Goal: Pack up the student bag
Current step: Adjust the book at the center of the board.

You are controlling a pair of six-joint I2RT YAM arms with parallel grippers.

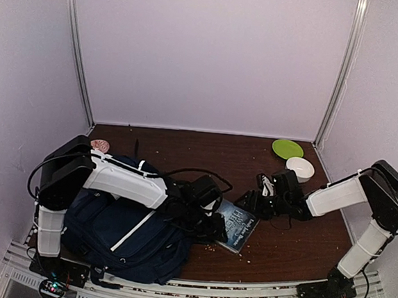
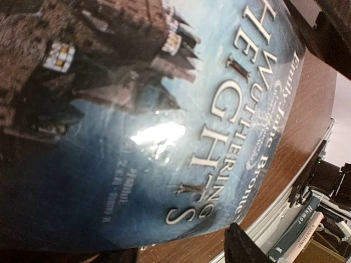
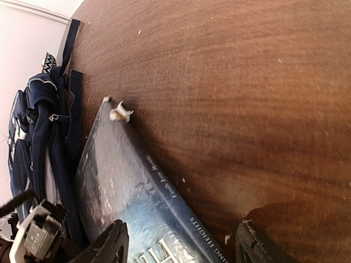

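Bag (image 1: 118, 232): lies at the near-left of the desk (image 1: 295, 241), reaching its front edge. Left arm (image 1: 123, 181): elbow raised at far left, forearm stretched rightward across the bag. Its pincer (image 1: 213, 228) sits low over the book (image 1: 237, 225), fingers wide apart, nothing clamped. Book: flat at centre, left edge just beside the bag. Right arm (image 1: 338, 196): elbow high at the right edge, forearm reaching left. Its pincer (image 3: 181, 230) has fingers apart, one over the cover, one over bare wood. Plate (image 1: 287, 148), bowl (image 1: 300, 168): far right.
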